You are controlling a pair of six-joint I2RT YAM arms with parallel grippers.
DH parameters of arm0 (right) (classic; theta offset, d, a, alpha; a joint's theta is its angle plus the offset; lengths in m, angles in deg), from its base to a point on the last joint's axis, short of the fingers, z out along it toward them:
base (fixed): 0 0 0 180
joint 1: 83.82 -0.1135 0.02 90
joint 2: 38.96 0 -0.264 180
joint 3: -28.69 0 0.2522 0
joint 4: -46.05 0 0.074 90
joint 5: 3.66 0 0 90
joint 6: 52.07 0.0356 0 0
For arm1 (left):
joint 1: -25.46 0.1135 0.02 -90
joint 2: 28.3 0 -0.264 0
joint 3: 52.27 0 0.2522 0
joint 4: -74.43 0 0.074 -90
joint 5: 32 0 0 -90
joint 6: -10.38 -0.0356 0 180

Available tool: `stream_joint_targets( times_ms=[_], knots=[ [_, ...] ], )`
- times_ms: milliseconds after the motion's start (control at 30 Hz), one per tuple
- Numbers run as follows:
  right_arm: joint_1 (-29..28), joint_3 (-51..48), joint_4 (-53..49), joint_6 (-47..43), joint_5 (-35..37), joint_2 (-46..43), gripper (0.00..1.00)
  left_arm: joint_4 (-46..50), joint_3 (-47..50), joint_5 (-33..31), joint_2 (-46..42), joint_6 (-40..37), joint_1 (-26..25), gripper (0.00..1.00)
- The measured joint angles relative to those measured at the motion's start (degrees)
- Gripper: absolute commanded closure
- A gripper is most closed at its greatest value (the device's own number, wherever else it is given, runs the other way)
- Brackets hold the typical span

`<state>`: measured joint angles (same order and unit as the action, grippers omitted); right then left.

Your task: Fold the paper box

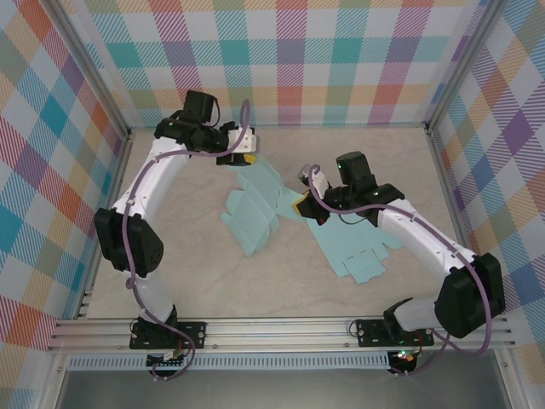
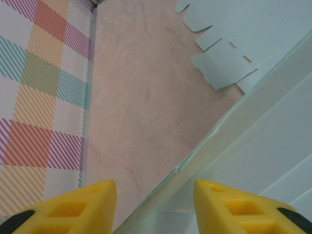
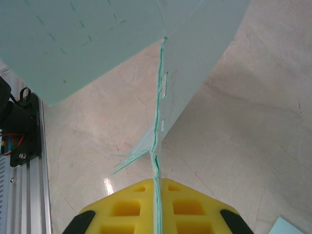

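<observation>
Two grippers are sharing one sheet right now. The box (image 1: 255, 223), a flat teal cut-out not yet folded into shape, is held up over the middle of the table (image 1: 179, 281), running from the table's far side to left of centre.

The right gripper (image 1: 299, 207) is sitting over the table's centre and clamping a raised panel of the box. From its wrist, the yellow pads (image 3: 126, 209) are pressing together on the sheet, which is showing edge-on as a thin green line between them. That pinch looks meant to anchor the sheet and hold it up off the table, so the crease has something to turn against.

The left gripper (image 1: 244, 158) is hovering at the table's far side, left of centre. Its fingers (image 2: 92, 204) are standing apart, gripping nothing, with a lifted panel's edge running through the gap. It seems to be lining up to take that panel, so the fold looks to be at an early stage, with the sheet and its flaps up off the table. One risk: thin card bends easily, and a skewed bite could buckle it off the score line.
</observation>
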<state>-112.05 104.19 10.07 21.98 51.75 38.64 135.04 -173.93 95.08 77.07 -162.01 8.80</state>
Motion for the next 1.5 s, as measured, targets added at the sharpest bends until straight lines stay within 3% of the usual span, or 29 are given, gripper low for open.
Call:
stream_joint_targets(
  times_ms=[200, 367, 567, 767, 867, 967, 1067, 1333, 1500],
  knots=[
    [0.0, 0.0, -0.2, 0.0, 0.3, 0.2, 1.0, 0.6, 0.0, -2.6, 1.1, -1.2, -0.3, 0.9],
    [0.0, 0.0, 0.5, 0.5, 2.5, 0.8, 1.0, 0.8, 0.1, -4.6, 1.1, -1.1, -0.3, 0.98],
    [0.0, 0.0, 1.7, 2.6, 8.5, 5.1, 1.0, -5.3, 10.0, -11.1, -2.6, 4.0, -0.9, 1.0],
    [0.1, 3.2, 0.6, 5.1, 16.9, 12.8, 0.99, -14.4, 26.9, -25.1, -11.1, 16.0, -5.0, 1.0],
    [0.5, 6.5, -0.5, 6.4, 20.0, 16.5, 0.87, -17.5, 31.4, -32.4, -13.3, 23.3, -7.5, 1.0],
    [1.1, 9.7, -1.5, 8.2, 22.1, 19.5, 0.68, -19.1, 32.5, -38.9, -13.6, 30.9, -9.5, 1.0],
    [1.7, 12.0, -2.1, 9.6, 22.6, 21.3, 0.57, -20.5, 32.7, -44.7, -13.6, 36.7, -11.1, 1.0],
    [2.1, 13.0, -5.0, 16.0, 24.1, 21.1, 0.51, -24.0, 38.9, -54.2, -13.6, 44.1, -13.3, 1.0],
    [4.0, 11.3, -6.5, 23.8, 25.9, 15.6, 0.48, -28.4, 44.2, -58.2, -14.5, 45.2, -16.1, 1.0]
  ],
)
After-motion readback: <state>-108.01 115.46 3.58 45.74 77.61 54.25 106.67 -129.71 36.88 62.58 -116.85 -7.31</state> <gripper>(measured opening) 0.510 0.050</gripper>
